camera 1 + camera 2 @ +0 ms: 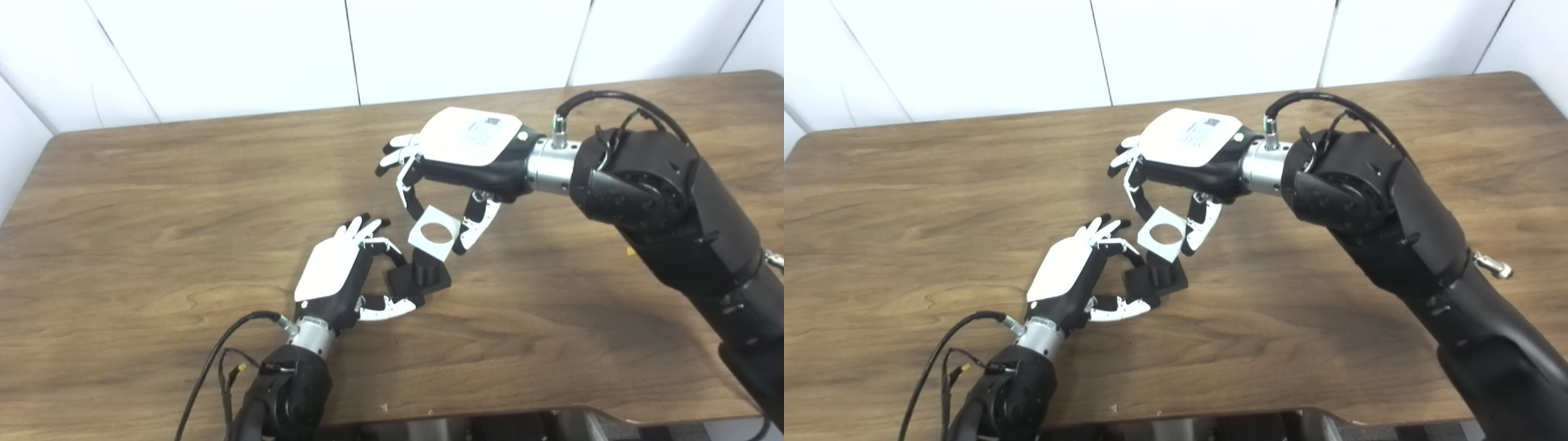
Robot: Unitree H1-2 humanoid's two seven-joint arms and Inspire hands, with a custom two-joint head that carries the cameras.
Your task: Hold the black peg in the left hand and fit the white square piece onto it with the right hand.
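Your left hand (334, 272) pinches the black peg (419, 275) upright on the wooden table (153, 202); your right hand (456, 165) holds the white square piece (433, 233) tilted just above it, hole not yet seated, so fitting remains

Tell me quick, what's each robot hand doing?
Left robot hand: shut on the peg.
Right robot hand: shut on the white square.

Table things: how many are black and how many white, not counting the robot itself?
Black: 1, the black peg, held by the left hand.
White: 1, the white square piece, held by the right hand just above the peg.
Total: 2
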